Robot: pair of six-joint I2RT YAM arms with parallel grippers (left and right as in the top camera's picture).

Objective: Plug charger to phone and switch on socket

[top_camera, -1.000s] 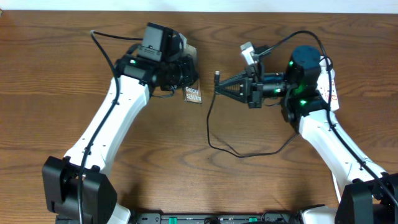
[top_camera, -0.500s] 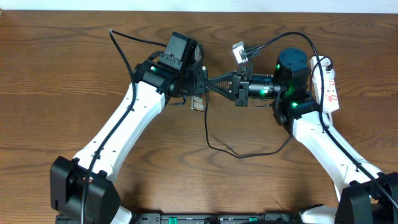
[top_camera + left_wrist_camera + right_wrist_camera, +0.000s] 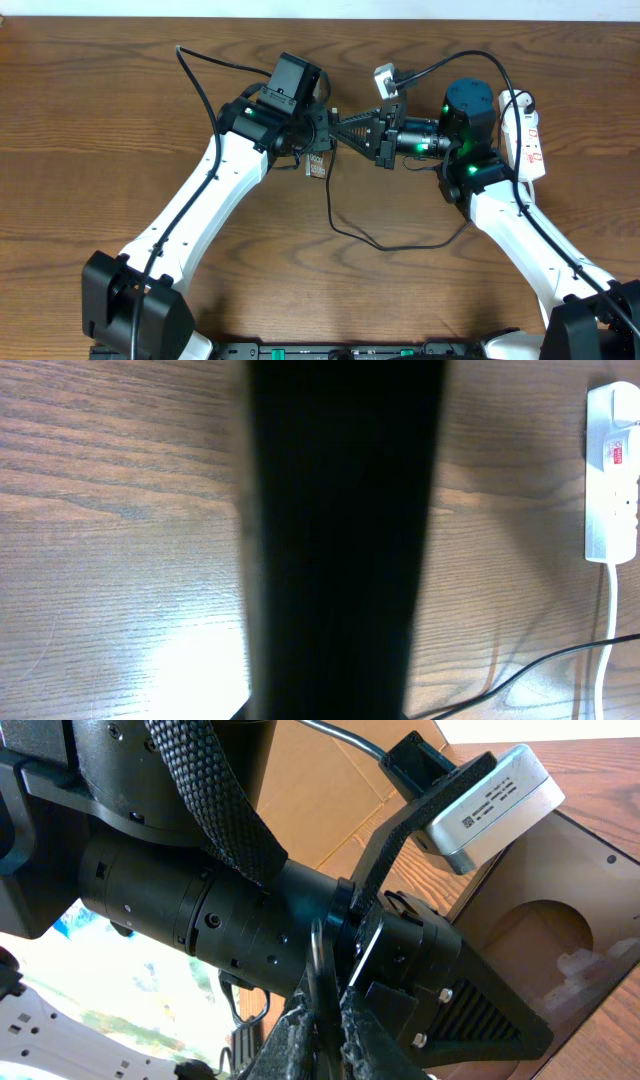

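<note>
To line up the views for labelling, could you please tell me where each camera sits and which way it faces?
Overhead: above the table, facing straight down; both arms show, right gripper's tips at the left gripper's base.
Left wrist: facing down at the table; a dark blurred slab blocks the middle, no fingers discernible.
Right wrist: facing sideways at the left arm's wrist and camera; own fingers at the bottom.
Shared: overhead and left wrist both show the socket and charger cable.

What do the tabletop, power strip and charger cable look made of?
Tabletop: wood or wood-look laminate, matte brown, clear grain lines. Power strip: smooth white plastic, probably moulded, with red marks. Charger cable: thin black flexible sheath, likely rubber or plastic; it lies in loose curves.
</note>
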